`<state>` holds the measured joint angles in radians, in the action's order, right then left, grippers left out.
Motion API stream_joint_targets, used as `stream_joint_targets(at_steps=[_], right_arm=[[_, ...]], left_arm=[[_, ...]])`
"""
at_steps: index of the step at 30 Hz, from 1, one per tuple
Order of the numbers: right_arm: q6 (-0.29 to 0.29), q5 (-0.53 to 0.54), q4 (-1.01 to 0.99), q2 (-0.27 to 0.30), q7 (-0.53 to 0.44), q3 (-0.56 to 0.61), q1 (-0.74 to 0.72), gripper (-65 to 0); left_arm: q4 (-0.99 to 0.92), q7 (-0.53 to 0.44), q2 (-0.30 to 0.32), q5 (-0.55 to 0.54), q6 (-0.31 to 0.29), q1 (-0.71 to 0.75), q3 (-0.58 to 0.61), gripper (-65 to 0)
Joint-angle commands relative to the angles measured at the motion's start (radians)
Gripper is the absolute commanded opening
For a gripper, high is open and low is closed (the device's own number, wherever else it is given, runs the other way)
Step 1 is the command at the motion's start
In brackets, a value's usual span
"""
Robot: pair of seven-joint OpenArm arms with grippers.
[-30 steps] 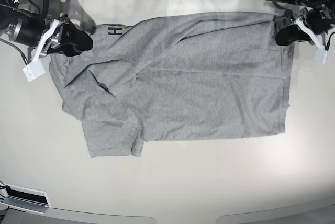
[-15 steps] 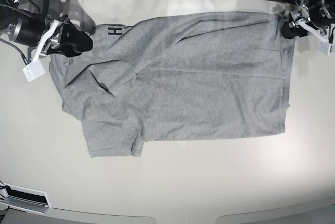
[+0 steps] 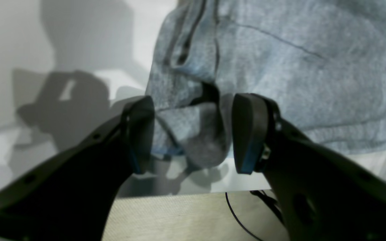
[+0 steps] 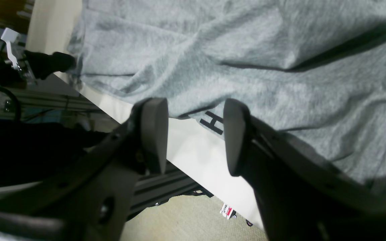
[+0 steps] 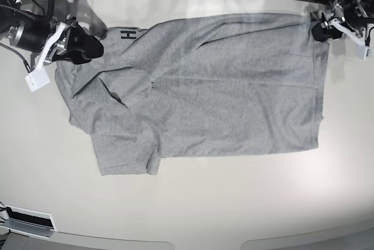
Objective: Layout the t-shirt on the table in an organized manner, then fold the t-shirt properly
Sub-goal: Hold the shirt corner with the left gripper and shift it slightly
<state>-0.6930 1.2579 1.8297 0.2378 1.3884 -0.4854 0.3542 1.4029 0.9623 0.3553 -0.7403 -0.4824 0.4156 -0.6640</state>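
1. The big, smooth, shiny off-white table (image 5: 193, 203) is holding everything, and it is reaching far past the shirt on the near side.

2. The soft heather-grey cotton t-shirt (image 5: 204, 104) is lying spread out in the middle of the table. Its body is mostly flat. The sleeve end, on the base view's left, is bunching up with folds. A bit of black block lettering (image 5: 128, 34) is peeking out at the far edge there.

3. The right gripper (image 4: 194, 134), black with flat pads, is hanging just beside the shirt's far edge by the letters. Its jaws are standing apart with nothing between them but table and cloth edge below. It is gripping nothing.

4. The left gripper (image 3: 193, 134), black with blue-edged pads, is sitting at the shirt's far corner on the other end. Its jaws are spread wide. A small lump of grey cloth is showing between the pads, but they are not pressing on it, so I think the shirt is lying loose.

5. I think the shirt is going to feel light and floppy. It is likely bending anywhere and sagging when lifted. It is not breakable. It may slide easily on the shiny top.

6. Good places to pinch are looking like the corners and edges, such as the hem corners and shoulders. Holding two far-apart spots at once is likely keeping the cloth stretched and smooth.
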Motion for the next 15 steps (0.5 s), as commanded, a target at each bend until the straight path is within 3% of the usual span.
stream_joint_targets(at_steps=[1, 15], right_arm=[[-0.005, 0.029, 0.017, 0.014, -0.019, -0.005, -0.005, -36.7], [-0.005, 0.029, 0.017, 0.014, -0.026, -0.005, -0.005, -36.7]], left_arm=[[0.003, 0.016, 0.016, 0.000, -0.004, -0.001, 0.015, -27.5], [0.005, 0.116, 0.108, -0.010, -0.004, -0.016, 0.026, -27.5]])
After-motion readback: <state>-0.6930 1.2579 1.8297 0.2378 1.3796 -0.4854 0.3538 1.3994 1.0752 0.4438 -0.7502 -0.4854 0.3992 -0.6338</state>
